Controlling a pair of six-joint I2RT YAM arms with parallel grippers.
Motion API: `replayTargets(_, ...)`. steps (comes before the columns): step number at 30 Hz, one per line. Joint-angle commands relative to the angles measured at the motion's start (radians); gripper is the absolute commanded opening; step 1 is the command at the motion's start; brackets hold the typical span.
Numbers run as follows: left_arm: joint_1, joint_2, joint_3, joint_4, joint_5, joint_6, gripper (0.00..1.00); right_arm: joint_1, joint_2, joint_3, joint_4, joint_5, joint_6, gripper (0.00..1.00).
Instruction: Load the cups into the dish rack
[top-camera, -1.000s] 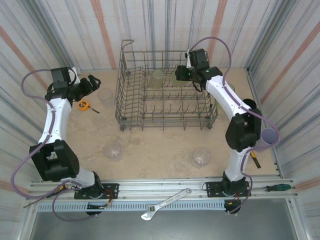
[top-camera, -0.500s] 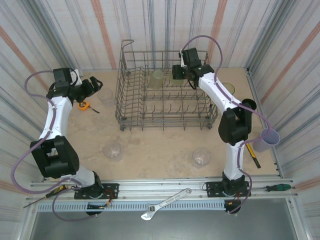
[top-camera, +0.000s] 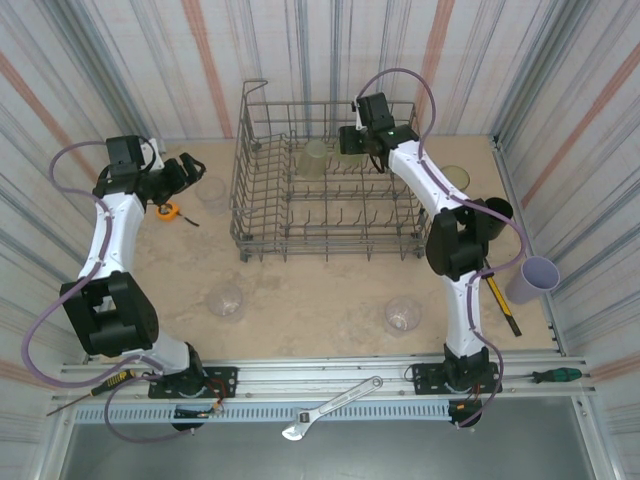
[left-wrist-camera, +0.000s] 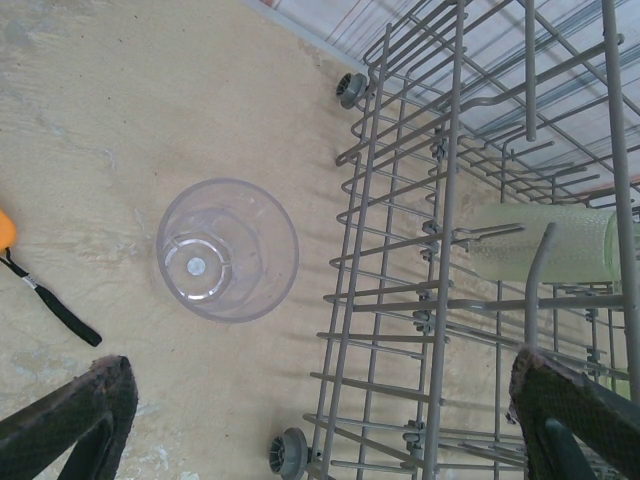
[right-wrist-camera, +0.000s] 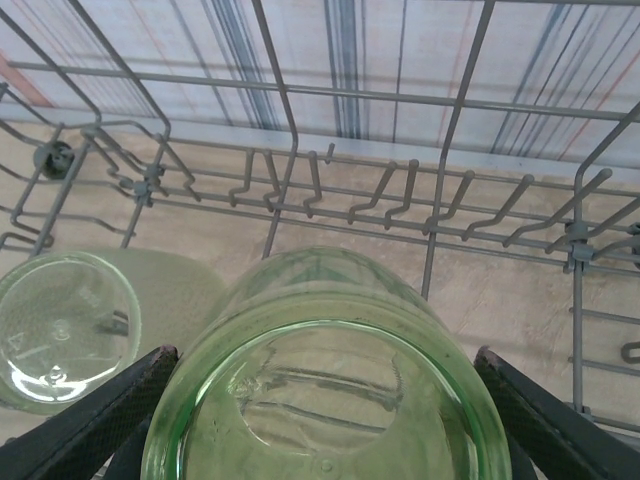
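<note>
Between the right gripper's (right-wrist-camera: 320, 425) fingers: one green cup (right-wrist-camera: 315, 310), clamped and held over the rack's (top-camera: 262, 215) far row, just beside a second green cup (right-wrist-camera: 65, 330) already lodged there. Whether the held one touches the tines is unclear. Advice: lower it into the free slot clear of its neighbour, seat it among the tines, then release. Left gripper (left-wrist-camera: 320, 425): spread wide, empty, above a clear cup (left-wrist-camera: 227, 250) beside the rack. Beige table (top-camera: 310, 290) with more clear cups (top-camera: 226, 300) near the front; striped walls (top-camera: 150, 60).
</note>
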Motion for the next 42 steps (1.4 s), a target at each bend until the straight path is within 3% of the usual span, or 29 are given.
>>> replayTargets(1,0.001,-0.016,0.025,-0.006,0.027,0.007,0.99,-0.008,0.051,0.063,-0.033,0.005,0.018,0.46)
replayTargets(32,0.0,-0.035,0.013,-0.005,0.009,0.002,0.99,-0.02,0.181,0.137,-0.101,-0.057,0.052,0.5)
replayTargets(42,-0.001,-0.041,0.013,0.0,0.014,-0.001,0.99,-0.022,0.219,0.207,-0.18,-0.061,0.051,0.73)
